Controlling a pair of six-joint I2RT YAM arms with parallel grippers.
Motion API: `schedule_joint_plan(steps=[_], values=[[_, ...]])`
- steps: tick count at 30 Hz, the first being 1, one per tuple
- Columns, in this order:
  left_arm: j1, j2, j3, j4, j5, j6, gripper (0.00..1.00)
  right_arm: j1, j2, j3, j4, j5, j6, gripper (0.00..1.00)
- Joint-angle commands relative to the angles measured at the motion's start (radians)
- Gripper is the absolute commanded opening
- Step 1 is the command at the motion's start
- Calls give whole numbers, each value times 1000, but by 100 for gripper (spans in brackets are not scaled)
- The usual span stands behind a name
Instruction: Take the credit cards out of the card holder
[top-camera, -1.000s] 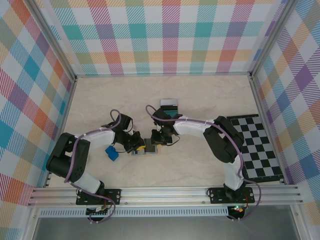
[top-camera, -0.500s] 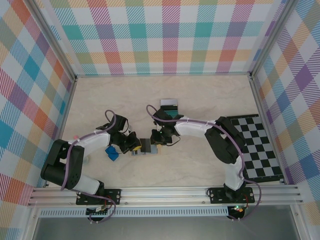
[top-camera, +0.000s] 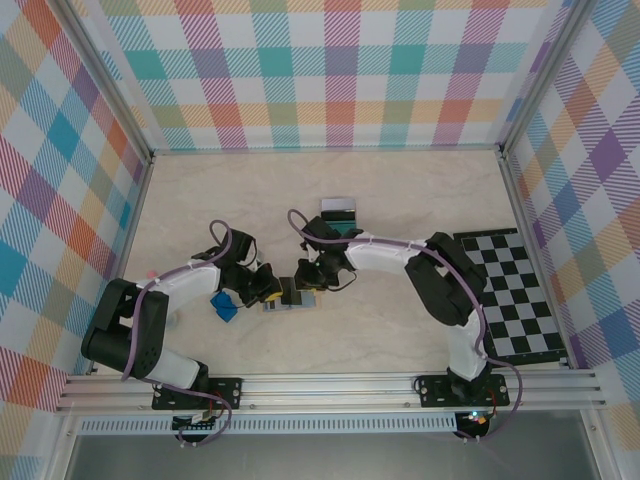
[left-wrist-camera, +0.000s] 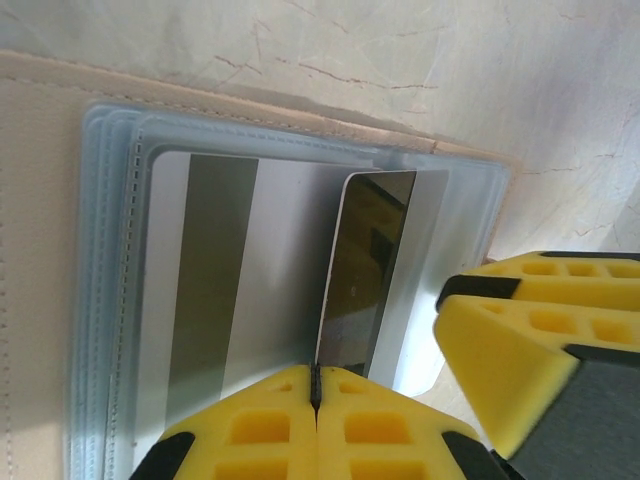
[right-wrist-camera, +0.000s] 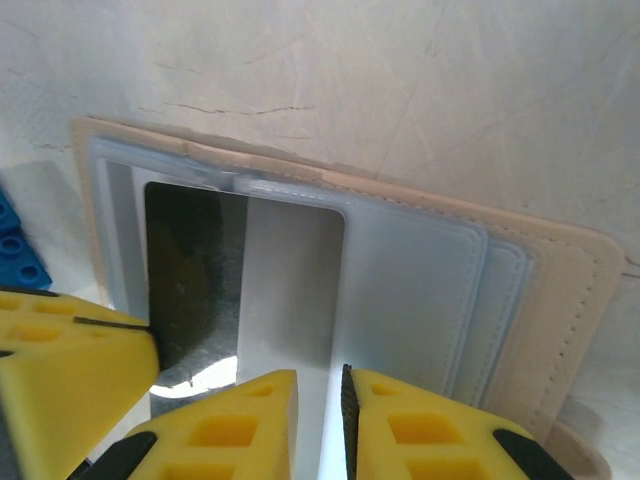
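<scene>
The card holder (top-camera: 291, 297) lies open on the table, tan outside (left-wrist-camera: 40, 250), blue-grey inside (right-wrist-camera: 420, 290). A silver credit card with a dark stripe (left-wrist-camera: 215, 270) sits in its pocket. My left gripper (left-wrist-camera: 316, 385) is shut on the edge of a dark, shiny credit card (left-wrist-camera: 365, 270) that stands partly out of the pocket. My right gripper (right-wrist-camera: 320, 400) is partly open at the holder's blue-grey wall, its fingers (left-wrist-camera: 530, 350) close beside the left ones. From above, the left gripper (top-camera: 270, 290) and right gripper (top-camera: 305, 281) meet over the holder.
A grey card (top-camera: 338, 207) and a teal card (top-camera: 347, 228) lie on the table behind the right gripper. A small blue block (top-camera: 223, 306) sits just left of the holder. A black-and-white checkered mat (top-camera: 520, 290) lies at the right.
The left arm's elbow has swung left and nearer to the front edge while its gripper stayed at the holder. The right gripper has edged slightly left.
</scene>
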Motion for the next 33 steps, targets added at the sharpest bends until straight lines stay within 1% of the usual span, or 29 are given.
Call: schedule_joint_plan(steps=[1,4,5,8,16,20,23,24,28,31,33], values=[[11,7,-13,-5,9,-3,6,6,30,36,-33,-37,-15,21],[11,13,-21,29,41,-12,14,5,47,38,-33,-49,-16,21],[12,15,-27,71,64,-16,17,5,51,37,-31,-54,-16,21],[12,20,-33,114,104,-22,21,6,58,37,-21,-66,-16,21],[12,42,-33,123,102,-14,20,6,59,34,-18,-69,-16,21],[12,55,-29,121,96,-12,12,6,53,25,-15,-63,-14,21],[14,42,-9,56,51,14,4,6,28,9,-12,-36,-10,21],[14,28,1,4,25,28,3,5,12,-1,-7,-24,-10,21],[14,-64,45,-163,-91,94,1,2,-68,-39,15,34,-11,23],[14,-148,85,-286,-182,136,1,1,-132,-67,43,48,-24,29],[14,-197,112,-336,-215,152,1,1,-178,-79,49,63,-32,33]])
